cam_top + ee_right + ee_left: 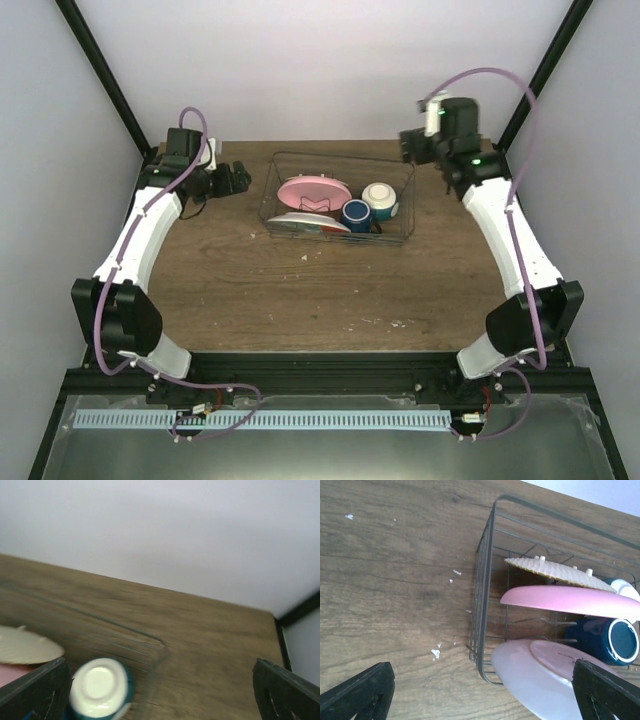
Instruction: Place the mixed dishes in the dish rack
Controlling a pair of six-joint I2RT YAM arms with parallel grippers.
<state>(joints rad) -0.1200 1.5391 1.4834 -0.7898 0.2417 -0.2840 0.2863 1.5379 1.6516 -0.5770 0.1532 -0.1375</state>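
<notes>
Dish rack (484,595) sits mid-table, toward the far side. Inside it: pink plate (313,190) on edge, woven plate (555,570) just behind it, pale plate (308,223) leaning along the near side, blue mug (356,213), bowl (380,197) beside the mug.

Left gripper (238,178) is just left of the rack, jaws wide apart and empty; in the wrist view the rack's corner shows between the fingers.

Right gripper (408,146) is by the rack's far right corner, jaws spread, holding nothing. The bowl shows near its left finger (35,690).
</notes>
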